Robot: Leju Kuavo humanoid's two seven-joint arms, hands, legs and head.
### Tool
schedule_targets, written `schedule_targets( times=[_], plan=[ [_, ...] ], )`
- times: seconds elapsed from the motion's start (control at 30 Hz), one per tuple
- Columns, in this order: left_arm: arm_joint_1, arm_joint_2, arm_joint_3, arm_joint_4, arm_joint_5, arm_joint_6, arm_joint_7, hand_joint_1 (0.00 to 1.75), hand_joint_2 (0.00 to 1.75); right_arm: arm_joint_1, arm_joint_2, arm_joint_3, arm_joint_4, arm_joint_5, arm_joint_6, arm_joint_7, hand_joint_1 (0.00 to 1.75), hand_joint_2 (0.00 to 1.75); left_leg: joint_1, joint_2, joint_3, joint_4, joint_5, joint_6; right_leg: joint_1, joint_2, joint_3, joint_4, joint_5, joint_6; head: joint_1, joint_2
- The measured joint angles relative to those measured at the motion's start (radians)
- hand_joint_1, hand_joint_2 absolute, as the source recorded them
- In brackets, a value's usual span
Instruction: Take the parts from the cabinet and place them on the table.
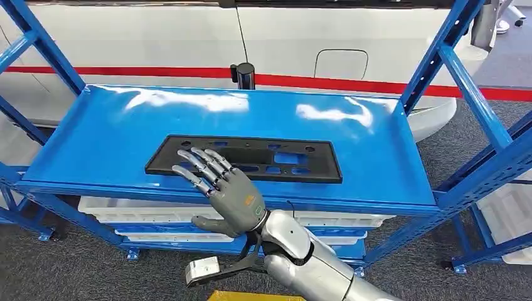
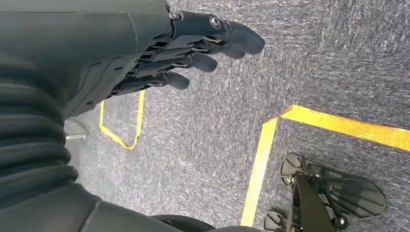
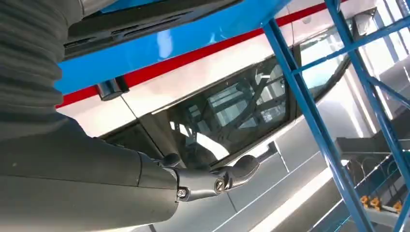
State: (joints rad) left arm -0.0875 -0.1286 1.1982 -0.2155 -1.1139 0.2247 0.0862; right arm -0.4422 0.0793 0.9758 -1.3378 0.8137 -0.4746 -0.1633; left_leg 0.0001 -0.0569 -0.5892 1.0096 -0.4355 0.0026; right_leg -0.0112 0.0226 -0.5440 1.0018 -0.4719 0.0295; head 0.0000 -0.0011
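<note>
On the blue shelf [image 1: 125,125], the right hand [image 1: 226,191] reaches spread, empty fingers [image 1: 201,164] over the black part's [image 1: 251,158] front edge.

Glossy blue metal shelf [image 1: 125,135], matt black part [image 1: 251,157]

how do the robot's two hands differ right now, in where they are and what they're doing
The right hand is raised over the blue shelf, its fingers spread above the near edge of the flat black part; the left hand hangs low over grey carpet marked with yellow tape. The right hand is at the part it is meant to take; the left hand is near nothing. Both hold nothing.
</note>
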Motion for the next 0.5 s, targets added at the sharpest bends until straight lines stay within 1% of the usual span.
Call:
schedule_targets(
  times=[0.23, 0.5],
  plan=[
    [0.000, 0.000, 0.000, 0.000, -0.005, 0.000, -0.002, 0.00, 1.75, -0.004, 0.001, 0.008, 0.017, 0.000, -0.001, 0.002, 0.00, 1.75, 0.000, 0.000, 0.000, 0.000, 0.000, 0.000, 0.000, 0.000, 0.000, 0.000, 0.000, 0.000, 0.000, 0.000],
    [-0.001, 0.000, 0.000, 0.000, -0.023, 0.000, -0.001, 0.00, 1.75, -0.021, 0.026, 0.007, 0.072, 0.084, -0.022, 0.061, 0.00, 1.75, 0.000, 0.000, 0.000, 0.000, 0.000, 0.000, 0.000, 0.000, 0.000, 0.000, 0.000, 0.000, 0.000, 0.000]
  ],
)
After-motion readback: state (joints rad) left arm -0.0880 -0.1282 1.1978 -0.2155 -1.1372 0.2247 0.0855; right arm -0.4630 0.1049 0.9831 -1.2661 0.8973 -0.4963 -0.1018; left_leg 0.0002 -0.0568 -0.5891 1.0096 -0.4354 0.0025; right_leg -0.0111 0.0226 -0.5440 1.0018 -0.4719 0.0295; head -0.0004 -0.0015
